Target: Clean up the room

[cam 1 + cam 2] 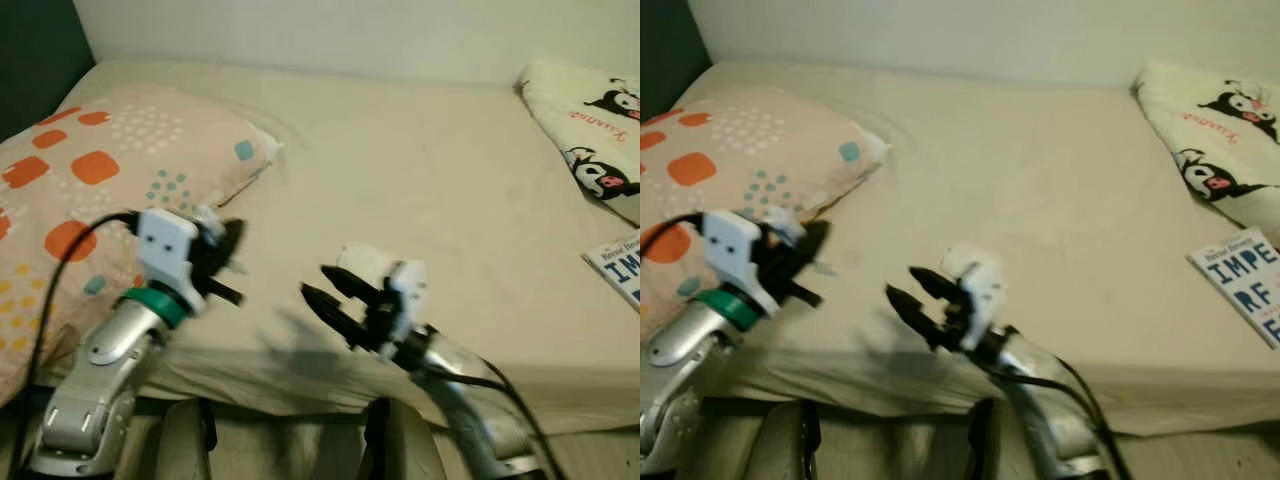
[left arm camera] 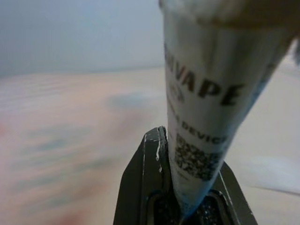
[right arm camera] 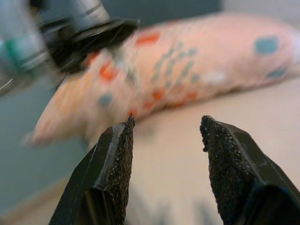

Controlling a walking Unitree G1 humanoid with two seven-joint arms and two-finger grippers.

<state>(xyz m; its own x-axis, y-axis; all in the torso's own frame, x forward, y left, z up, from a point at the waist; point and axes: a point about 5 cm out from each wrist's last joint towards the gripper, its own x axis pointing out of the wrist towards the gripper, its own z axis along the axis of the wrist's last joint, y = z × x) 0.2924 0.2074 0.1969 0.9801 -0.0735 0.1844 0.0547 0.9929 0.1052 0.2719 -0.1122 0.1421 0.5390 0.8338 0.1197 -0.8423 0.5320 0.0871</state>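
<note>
The left gripper (image 1: pixel 232 262) is hovering over the near left part of the bed (image 1: pixel 420 190), just beside the patterned pillow (image 1: pixel 90 170), and is clamping a small white printed packet (image 2: pixel 201 108); the left wrist view is showing that packet pinched at its narrow end between the pads, its lettering partly legible and a square code printed near the pinch. In the head views it is appearing only as a thin pale sliver at the fingertips, so its exact kind is probably a slim carton or tube, though blur is preventing certainty. The right gripper (image 1: pixel 325 292) is hanging over the near edge of the mattress at centre, its fingers (image 3: pixel 115 159) spread moderately wide and holding nothing, pointing towards the left gripper. Risk is lying mainly in the grip: the packet is being held by one tapered end, so any swing of the arm could be levering it loose onto the sheet. The two grippers are also standing near each other, and a careless crossing could be knocking them together. Still awaiting tidying are a character-print cloth (image 1: pixel 590 130) at the far right and a book (image 1: pixel 1245 280) at the right edge.
</note>
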